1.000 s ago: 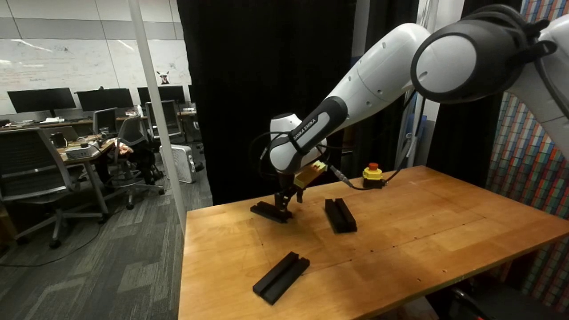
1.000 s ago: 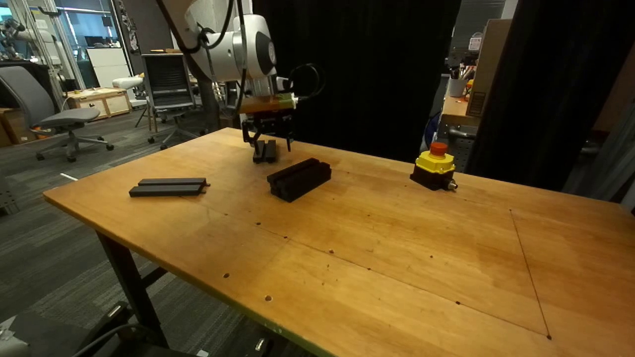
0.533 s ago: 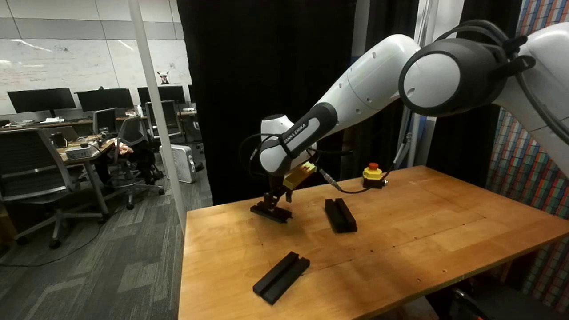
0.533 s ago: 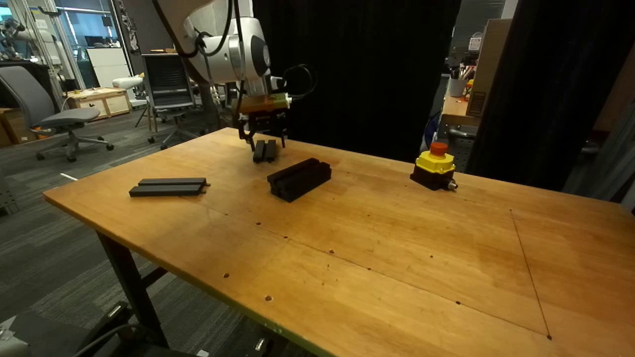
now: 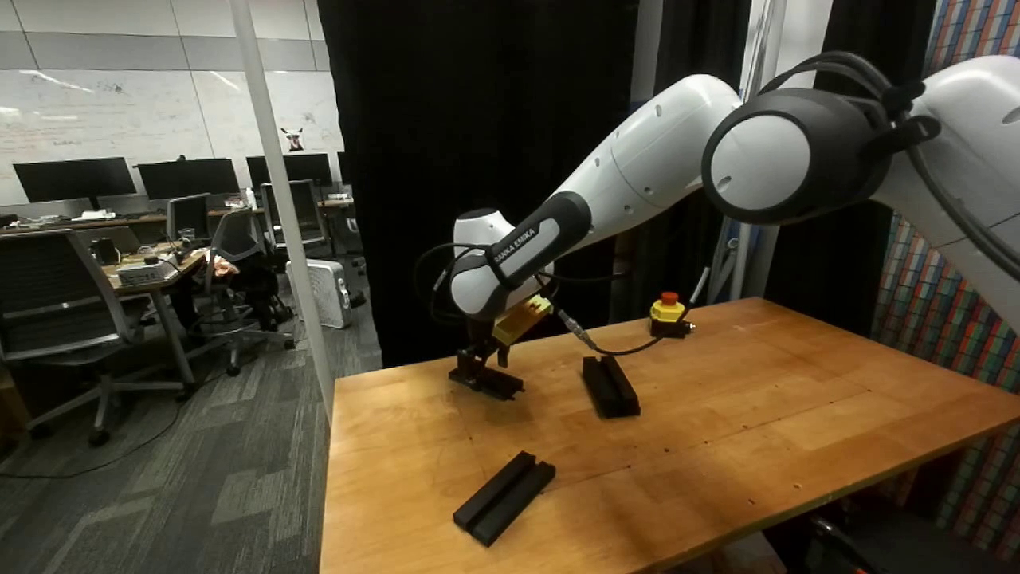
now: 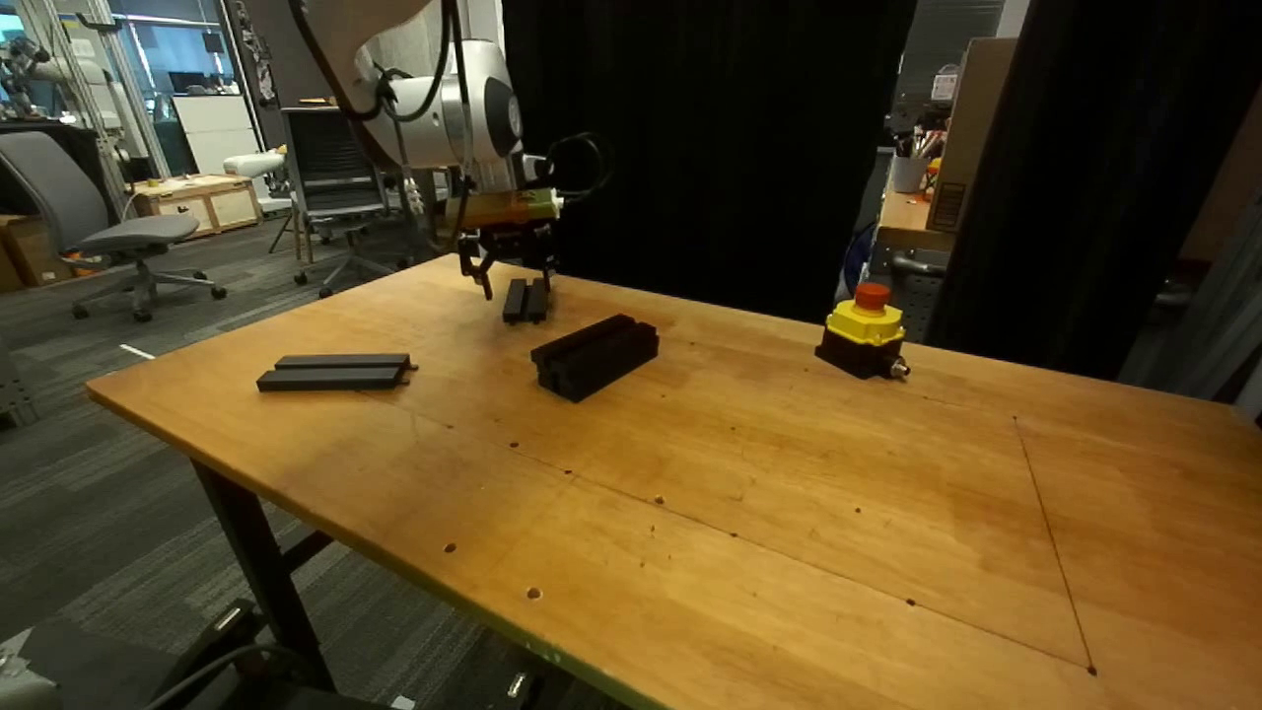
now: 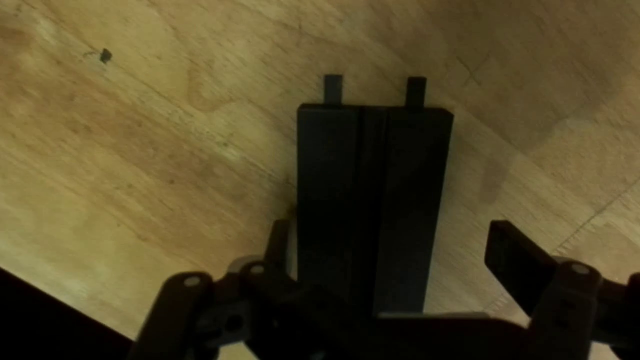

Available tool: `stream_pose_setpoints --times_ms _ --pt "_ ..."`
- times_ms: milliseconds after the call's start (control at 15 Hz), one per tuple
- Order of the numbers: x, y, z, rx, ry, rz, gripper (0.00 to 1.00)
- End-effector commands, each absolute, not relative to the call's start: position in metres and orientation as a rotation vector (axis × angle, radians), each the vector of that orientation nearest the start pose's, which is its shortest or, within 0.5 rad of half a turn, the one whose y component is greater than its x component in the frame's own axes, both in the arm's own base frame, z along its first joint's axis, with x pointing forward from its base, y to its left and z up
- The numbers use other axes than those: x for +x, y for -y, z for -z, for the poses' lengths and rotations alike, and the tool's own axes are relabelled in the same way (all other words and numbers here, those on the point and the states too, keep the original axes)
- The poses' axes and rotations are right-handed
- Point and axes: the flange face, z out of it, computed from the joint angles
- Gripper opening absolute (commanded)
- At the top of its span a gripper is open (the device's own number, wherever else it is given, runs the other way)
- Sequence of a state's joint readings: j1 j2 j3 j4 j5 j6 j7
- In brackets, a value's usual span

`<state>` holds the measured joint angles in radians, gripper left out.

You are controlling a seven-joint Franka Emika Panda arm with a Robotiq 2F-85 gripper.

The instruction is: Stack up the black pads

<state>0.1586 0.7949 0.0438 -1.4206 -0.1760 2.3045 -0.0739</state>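
A black pad (image 6: 525, 302) lies flat near the table's far edge; it also shows in an exterior view (image 5: 500, 385), partly hidden by the gripper. My gripper (image 6: 518, 288) is open just above it. In the wrist view the gripper (image 7: 391, 242) has one finger on each side of this pad (image 7: 372, 165). The pad is close to the left finger (image 7: 276, 245), with a wider gap to the right one. A thicker black block (image 6: 596, 357), seemingly several pads stacked, stands mid-table, also seen in an exterior view (image 5: 611, 387). Another pad (image 5: 506, 498) lies apart, also visible here (image 6: 335, 373).
A yellow knob-like box with a red top (image 6: 865, 330) stands on the wooden table (image 6: 789, 473), also seen in an exterior view (image 5: 668, 315). A cable hangs from the arm near it. A black curtain (image 5: 478, 159) hangs behind the table.
My gripper has moved leftward in both exterior views, along and across the far pad, and stays open. The pads have not moved.
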Motion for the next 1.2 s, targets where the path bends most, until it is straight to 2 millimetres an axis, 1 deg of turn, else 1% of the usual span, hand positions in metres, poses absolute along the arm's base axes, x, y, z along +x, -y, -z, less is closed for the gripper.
stream_pose_setpoints --times_ms 0,133,533,867,1067,1133 --pt "0.737 -0.137 -0.224 -3.158 0.588 0.163 1.00" --pt "0.740 -0.133 -0.222 -3.163 0.585 0.161 1.00" --pt "0.747 -0.126 -0.224 -3.171 0.583 0.179 1.00" --pt "0.746 -0.125 -0.217 -3.157 0.597 0.151 1.00" --pt "0.747 -0.125 -0.216 -3.156 0.614 0.150 1.00" --pt "0.747 -0.124 -0.216 -3.152 0.617 0.149 0.75"
